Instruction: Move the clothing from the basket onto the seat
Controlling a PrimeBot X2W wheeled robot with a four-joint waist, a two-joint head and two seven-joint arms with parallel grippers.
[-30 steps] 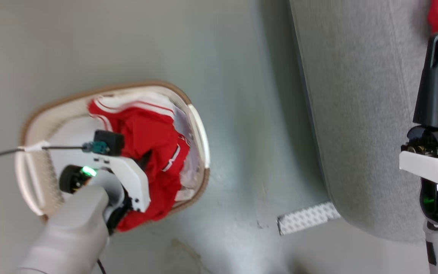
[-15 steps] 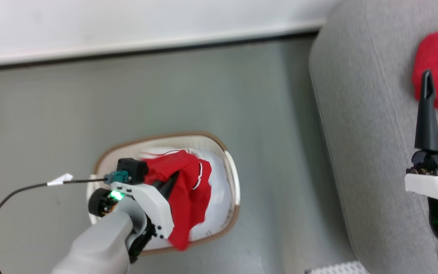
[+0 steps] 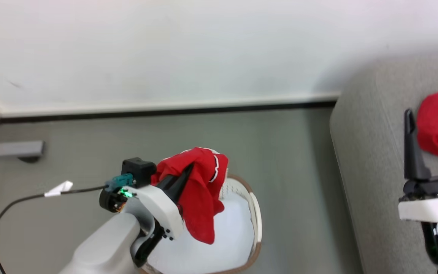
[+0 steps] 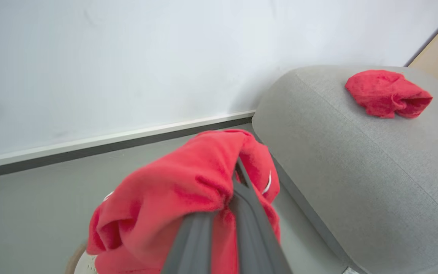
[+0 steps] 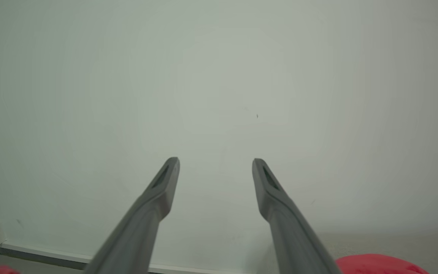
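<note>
Grey-green floor (image 3: 70, 152) runs back to a white wall (image 3: 165, 49) with a pale skirting board. Nearest, at the bottom edge of the head view, sits the oval cream-white plastic laundry basket with perforated walls and a brown rim (image 3: 255, 217), and a flat pale blue-white pad (image 3: 226, 236) lies inside it. Above the basket's left side, the left claw (image 3: 188, 169) is pressed together, pinching the soft red jersey with white striped trim (image 3: 200, 205). The cloth drapes over the dark fingers and its lower end dangles over the pad. A thin black cable with a white tag (image 3: 13, 201) trails away left of the basket. Right of the basket stands the large light grey fabric seat with rounded edges (image 3: 371, 152). Beyond the basket and to its right, the right claw (image 3: 426, 110) hovers over the seat, fingers spread wide, gripping nothing. Farthest from the basket, a plain bright red garment (image 3: 432, 125) lies crumpled on the seat top, close to the wall
</note>
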